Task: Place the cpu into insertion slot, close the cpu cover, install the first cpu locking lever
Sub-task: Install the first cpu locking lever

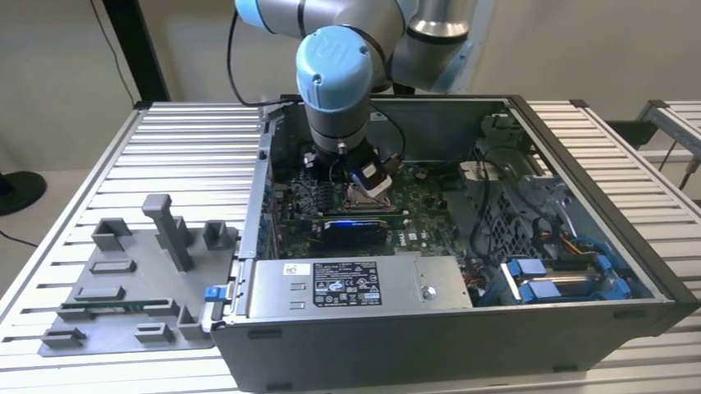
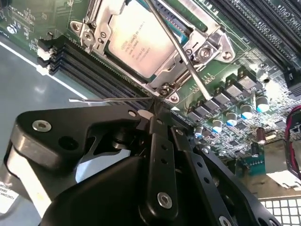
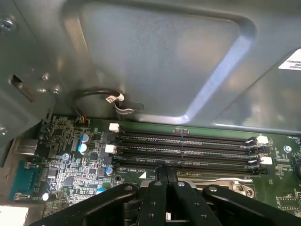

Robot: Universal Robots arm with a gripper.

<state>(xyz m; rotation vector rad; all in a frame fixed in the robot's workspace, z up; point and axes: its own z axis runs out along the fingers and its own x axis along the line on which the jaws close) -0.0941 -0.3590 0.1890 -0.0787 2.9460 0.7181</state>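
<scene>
Inside open computer case (image 1: 613,246) on slatted table (image 1: 164,156), claw (image 2: 153,110) closed, empty, beside seated cpu (image 2: 141,42).

Silvery cpu (image 2: 137,41) flat in the insertion slot (image 2: 89,36); cpu cover (image 2: 207,43) closed around it

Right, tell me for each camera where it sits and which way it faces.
Exterior view: off the arm, above the table, looking down into the open computer case; the arm shows.
Second wrist view: on the wrist, facing the cpu under its cover; gripper shows.
First wrist view: on the wrist, facing memory slots and case wall; gripper shows.
Shared: green board, gripper.
</scene>
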